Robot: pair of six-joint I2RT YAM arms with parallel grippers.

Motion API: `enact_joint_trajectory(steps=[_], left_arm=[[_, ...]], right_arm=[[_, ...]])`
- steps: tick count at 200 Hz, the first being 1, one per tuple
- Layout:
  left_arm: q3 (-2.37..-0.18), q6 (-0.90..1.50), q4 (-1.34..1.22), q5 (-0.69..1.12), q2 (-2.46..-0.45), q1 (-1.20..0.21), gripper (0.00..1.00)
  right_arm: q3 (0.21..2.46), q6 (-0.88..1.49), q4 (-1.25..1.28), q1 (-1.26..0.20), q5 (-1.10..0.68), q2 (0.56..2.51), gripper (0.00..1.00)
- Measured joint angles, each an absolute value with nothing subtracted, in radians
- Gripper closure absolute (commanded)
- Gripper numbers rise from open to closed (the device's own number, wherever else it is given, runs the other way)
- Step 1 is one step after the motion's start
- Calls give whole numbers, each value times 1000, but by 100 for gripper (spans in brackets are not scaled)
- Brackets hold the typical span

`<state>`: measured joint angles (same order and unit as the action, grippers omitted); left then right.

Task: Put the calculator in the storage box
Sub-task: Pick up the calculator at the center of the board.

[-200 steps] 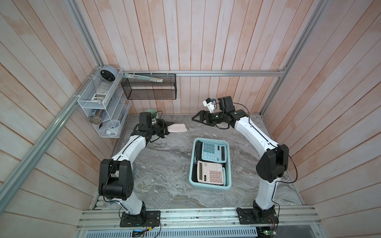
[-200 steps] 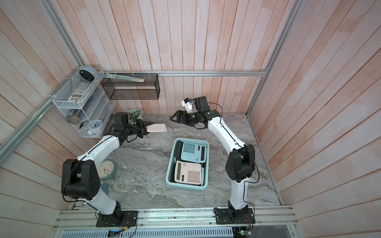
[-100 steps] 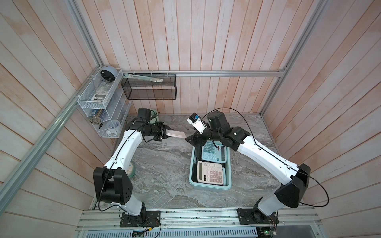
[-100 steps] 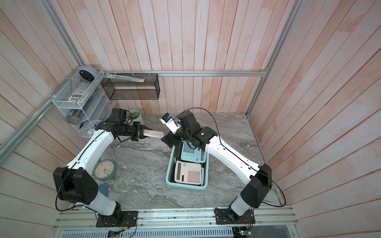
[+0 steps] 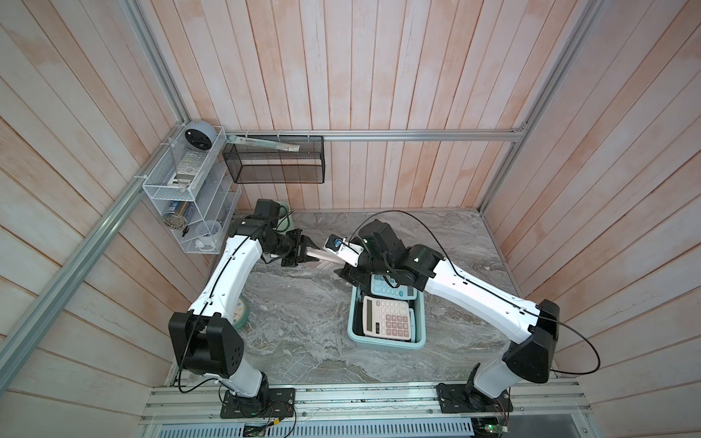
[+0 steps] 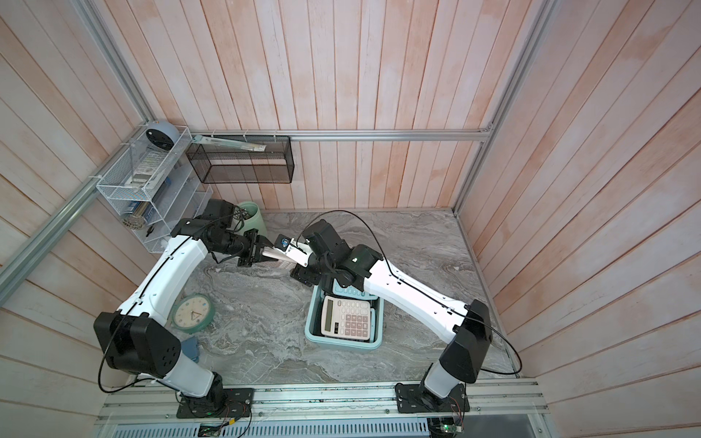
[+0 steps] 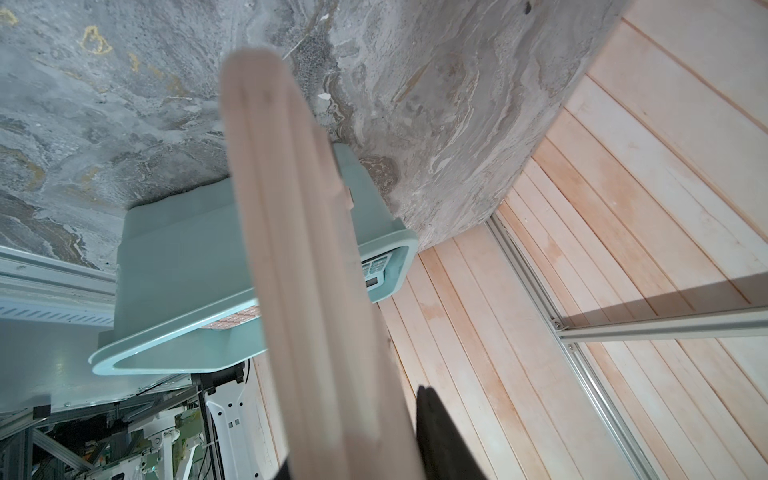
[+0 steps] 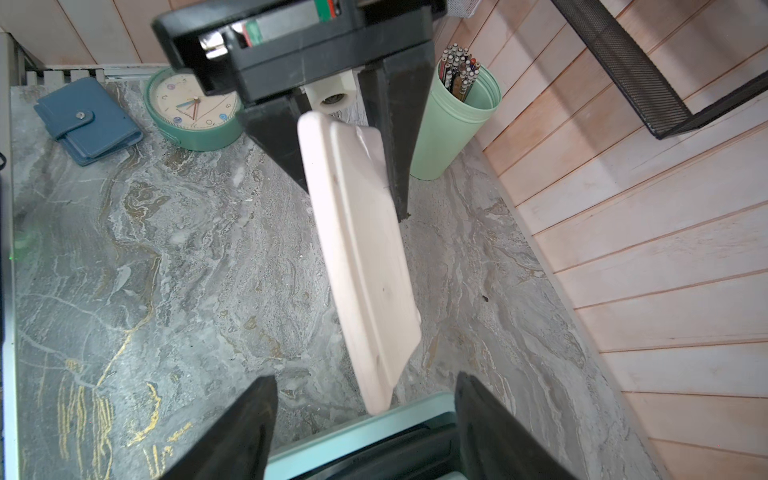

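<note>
A pale pink calculator point(image 5: 318, 255) point(image 6: 274, 255) hangs edge-on above the table, with my left gripper point(image 5: 308, 251) point(image 6: 261, 251) shut on one end. In the left wrist view the calculator point(image 7: 307, 291) fills the middle and hides one finger of that gripper point(image 7: 353, 415). My right gripper point(image 8: 365, 376) point(image 5: 340, 271) is open. Its fingers stand either side of the free end of the calculator point(image 8: 361, 257) without touching it. The teal storage box point(image 5: 387, 343) point(image 6: 341, 345) point(image 8: 353, 432) point(image 7: 166, 249) lies just under the right gripper and holds a white calculator point(image 5: 387, 322) and a blue one point(image 5: 390, 289).
A mint-green pen cup point(image 8: 453, 120) point(image 6: 252, 216) stands at the back left behind the left gripper. A green clock point(image 6: 191, 313) and a blue wallet point(image 8: 87, 118) lie at the left. A black mesh basket point(image 5: 275, 163) and a white wire shelf point(image 5: 182, 178) hang on the walls.
The left arm has lifted the calculator and carried it toward the middle. The right arm has swung from the back wall to meet it, and its jaws have narrowed around the free end.
</note>
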<state>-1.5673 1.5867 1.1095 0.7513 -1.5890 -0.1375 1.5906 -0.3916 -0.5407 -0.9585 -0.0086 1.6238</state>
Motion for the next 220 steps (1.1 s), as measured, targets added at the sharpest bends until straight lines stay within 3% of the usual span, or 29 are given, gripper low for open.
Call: enact_joint_trajectory(steps=[50, 123, 131, 146, 176, 220], left_arm=[[-1567, 1602, 1131, 764, -1589, -164, 100], [-1567, 1691, 1173, 778, -1608, -168, 100], [-1568, 1692, 1176, 785, -1615, -169, 92], [-1588, 1684, 1177, 792, -1635, -170, 66], [-1684, 1589, 1148, 800, -1678, -173, 1], [-1785, 1484, 1086, 754, -1678, -170, 0]], right_arm=[[1659, -435, -553, -964, 24, 1720, 52], [1698, -508, -604, -991, 64, 1751, 100], [1698, -508, -610, -992, 72, 1751, 100], [1693, -490, -604, -992, 91, 1750, 100], [1668, -367, -596, -980, 140, 1724, 100], [1670, -157, -677, -927, 175, 1644, 100]])
